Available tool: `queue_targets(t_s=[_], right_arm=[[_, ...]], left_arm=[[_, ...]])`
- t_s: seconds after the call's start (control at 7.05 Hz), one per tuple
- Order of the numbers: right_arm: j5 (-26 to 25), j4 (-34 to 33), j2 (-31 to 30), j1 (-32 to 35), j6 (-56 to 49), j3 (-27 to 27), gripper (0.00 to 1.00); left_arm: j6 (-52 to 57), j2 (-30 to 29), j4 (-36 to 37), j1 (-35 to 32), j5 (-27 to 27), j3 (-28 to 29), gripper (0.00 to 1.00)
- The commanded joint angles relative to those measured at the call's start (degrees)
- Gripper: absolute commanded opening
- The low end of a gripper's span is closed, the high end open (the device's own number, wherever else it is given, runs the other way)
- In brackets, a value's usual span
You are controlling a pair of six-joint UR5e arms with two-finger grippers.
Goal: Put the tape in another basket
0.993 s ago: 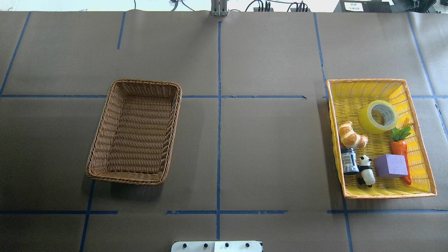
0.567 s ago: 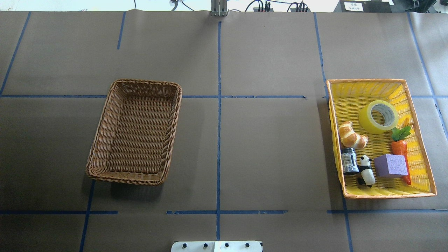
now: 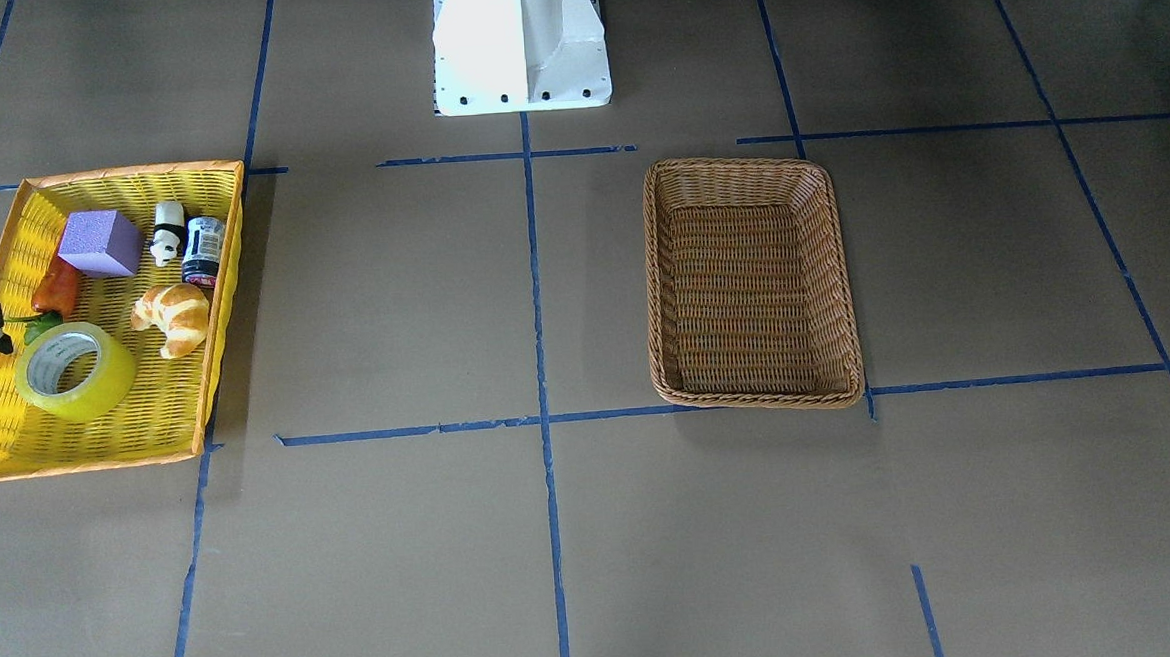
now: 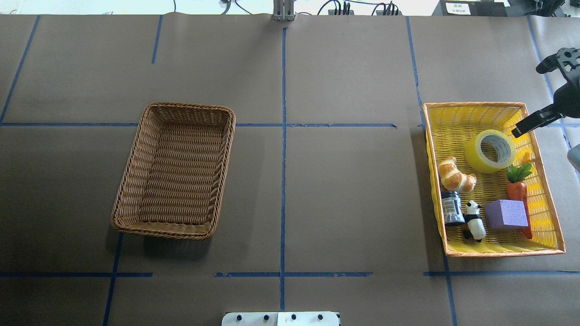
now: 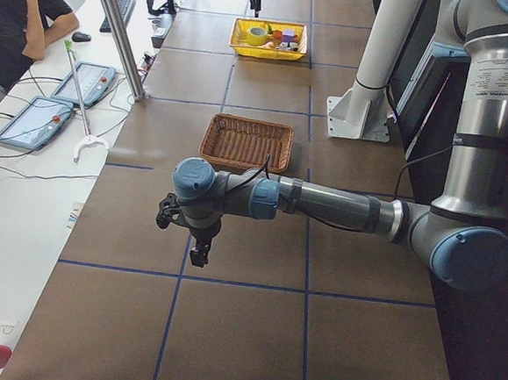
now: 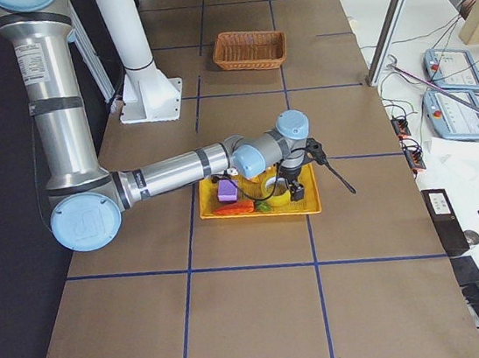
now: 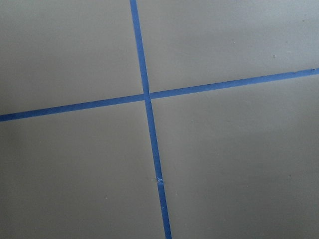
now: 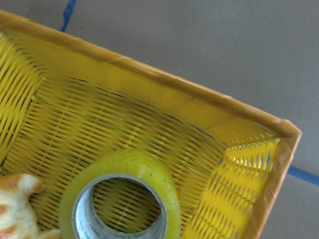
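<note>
The tape (image 4: 473, 156), a yellow-green roll with a white core, lies in the far half of the yellow tray (image 4: 476, 105). It also shows in the front view (image 3: 98, 389) and the right wrist view (image 8: 129, 162). The brown wicker basket (image 4: 174, 106) stands empty on the table's left half, also in the front view (image 3: 742, 165). My right gripper (image 4: 526, 102) is open and empty, above the tray's far right corner, just right of the tape. My left gripper (image 5: 193, 238) hovers over bare table beyond the basket; I cannot tell whether it is open.
The yellow tray also holds a croissant (image 4: 455, 175), a carrot (image 4: 517, 190), a purple block (image 4: 506, 214), a panda figure (image 4: 474, 220) and a black jar (image 4: 451, 208). The robot's white base (image 3: 520, 41) stands at the near edge. An operator (image 5: 21, 13) sits alongside.
My right gripper has come into the overhead view from the right edge, over the tray's far right corner. The tape, the baskets and the other objects have not moved.
</note>
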Motion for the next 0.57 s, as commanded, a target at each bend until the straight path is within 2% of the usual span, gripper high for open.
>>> queue_targets(t_s=[0.0,0.14,0.28,0.43], right_arm=[[-3.9,0.12,1.05,-3.97,0.05,-0.7,0.99],[-4.87,2.3,1.05,-4.42,0.05,-2.36,0.98],[-4.79,6.76,1.13,-5.12,0.23,-6.47,0.98],[-4.35,8.8,2.27,-5.12,0.4,-7.64,0.95]], left_arm=[[-0.28,-0.41,-0.02,0.04,-0.67,0.11,1.0],[-0.28,-0.42,-0.01,0.04,-0.59,0.02,1.0],[-0.28,-0.42,-0.1,0.04,-0.5,0.28,1.0],[-0.28,-0.5,-0.02,0.04,-0.5,0.11,1.0]])
